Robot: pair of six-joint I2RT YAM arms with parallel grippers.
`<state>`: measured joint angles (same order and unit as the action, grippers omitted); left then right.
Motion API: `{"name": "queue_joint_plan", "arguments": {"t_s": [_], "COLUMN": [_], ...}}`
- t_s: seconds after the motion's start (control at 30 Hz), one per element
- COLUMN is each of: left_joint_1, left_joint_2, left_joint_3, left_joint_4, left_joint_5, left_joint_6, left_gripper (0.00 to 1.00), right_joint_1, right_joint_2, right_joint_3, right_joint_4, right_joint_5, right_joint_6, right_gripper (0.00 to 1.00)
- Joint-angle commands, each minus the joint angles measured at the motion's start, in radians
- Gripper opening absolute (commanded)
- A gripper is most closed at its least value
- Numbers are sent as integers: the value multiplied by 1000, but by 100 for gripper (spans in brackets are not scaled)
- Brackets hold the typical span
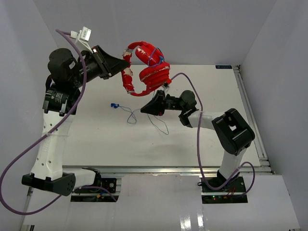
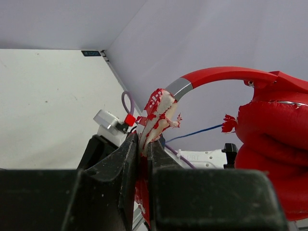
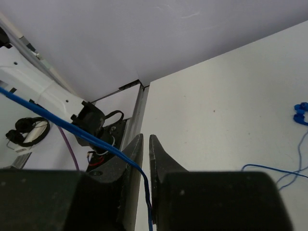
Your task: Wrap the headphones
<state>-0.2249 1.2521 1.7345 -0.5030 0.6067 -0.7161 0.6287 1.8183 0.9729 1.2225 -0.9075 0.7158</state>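
Upper centre, the left gripper (image 1: 129,61) clamps the red headphones (image 1: 151,72) aloft by the headband (image 2: 159,113); the right gripper (image 3: 144,142) is closing on their blue cord (image 3: 48,118).

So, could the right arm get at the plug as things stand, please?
Probably not yet: the right gripper is closing on the cord. The plug itself lies uncovered on the table, only loose cord between.

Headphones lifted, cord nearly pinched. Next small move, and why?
Probably swing the right hand over the bright red over-ear headphones to lay a turn of thin blue cord: the left hand holds them aloft, and slack with the blue plug lies on the white table.
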Motion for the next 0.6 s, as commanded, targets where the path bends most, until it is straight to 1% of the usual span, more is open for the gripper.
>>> {"name": "queue_joint_plan", "arguments": {"t_s": [0.0, 0.07, 0.17, 0.23, 0.27, 0.33, 0.4, 0.43, 0.47, 0.5, 0.57], "left_joint_1": [-5, -5, -4, -4, -4, -4, -4, -4, -5, -5, -9], "left_joint_2": [-19, -20, -13, -1, 11, 37, 109, 132, 152, 188, 213], "left_joint_3": [54, 65, 73, 41, 20, -22, -42, -53, -71, -81, -116], "left_joint_4": [62, 42, 37, 42, 63, 84, 98, 98, 109, 110, 121], "left_joint_5": [-24, -95, -268, -378, -462, -559, -709, -740, -762, -787, -810], "left_joint_6": [-42, -10, 36, 54, 67, 119, 183, 194, 240, 256, 286], "left_gripper": [0, 0, 0, 0, 0, 0, 0, 0, 0, 0, 0], "right_joint_1": [46, 55, 54, 55, 54, 55, 54, 54, 55, 55, 73], "right_joint_2": [-66, -103, -190, -276, -312, -380, -454, -475, -506, -526, -569], "right_joint_3": [-10, -28, -80, -91, -90, -64, -8, 9, 44, 61, 88], "right_joint_4": [87, -15, -315, -519, -677, -873, -1088, -1223, -1295, -1350, -1458], "right_joint_5": [-52, -60, -32, 14, 41, 148, 262, 367, 416, 506, 614], "right_joint_6": [4, -84, -337, -496, -618, -760, -956, -1003, -1049, -1089, -1219], "right_gripper": [14, 12, 8, 8, 8, 8, 8, 8, 8, 8, 8]}}
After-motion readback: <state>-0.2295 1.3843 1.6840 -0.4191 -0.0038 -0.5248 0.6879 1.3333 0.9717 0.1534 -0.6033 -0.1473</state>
